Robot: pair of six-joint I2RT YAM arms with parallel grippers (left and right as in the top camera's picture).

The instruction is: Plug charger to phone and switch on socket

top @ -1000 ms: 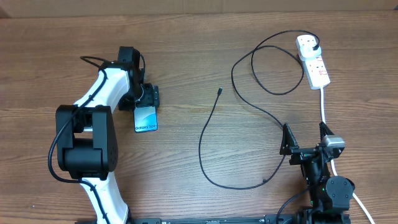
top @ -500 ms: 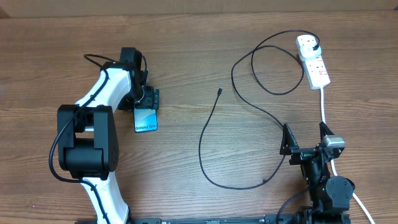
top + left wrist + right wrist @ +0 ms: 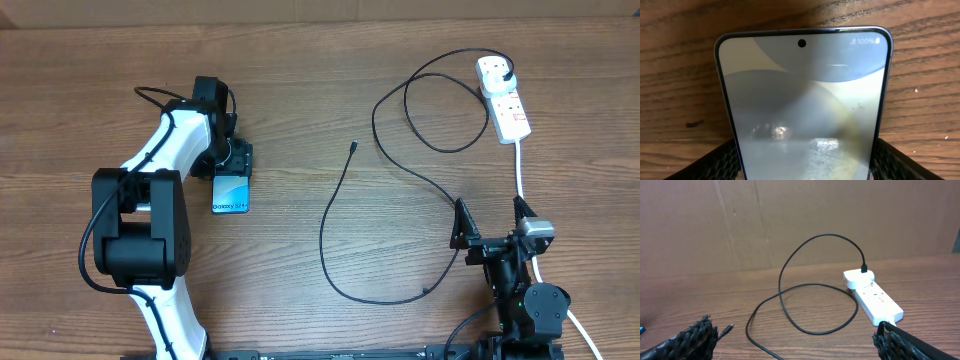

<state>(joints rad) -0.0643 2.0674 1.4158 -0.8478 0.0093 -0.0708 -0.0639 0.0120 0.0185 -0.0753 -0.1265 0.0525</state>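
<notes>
The phone [image 3: 231, 192] lies flat on the wooden table at the left, its light blue screen up. It fills the left wrist view [image 3: 802, 85]. My left gripper [image 3: 236, 160] is closing on the phone's far end, with a finger on each long edge [image 3: 802, 162]. The charger cable [image 3: 330, 215] loops across the middle of the table, its free connector tip [image 3: 354, 147] lying loose. Its black plug [image 3: 510, 72] sits in the white socket [image 3: 505, 100] at the far right. My right gripper [image 3: 490, 228] is open and empty near the front edge, and shows so in its wrist view [image 3: 800, 345].
The socket's thick white cord [image 3: 522, 165] runs toward the right arm's base. The right wrist view shows the socket [image 3: 872, 297], the cable loop [image 3: 790, 275] and the tip [image 3: 729, 328] before a cardboard wall [image 3: 790, 220].
My left gripper has closed further and the phone has moved slightly left. The right arm and the cable have not moved.
</notes>
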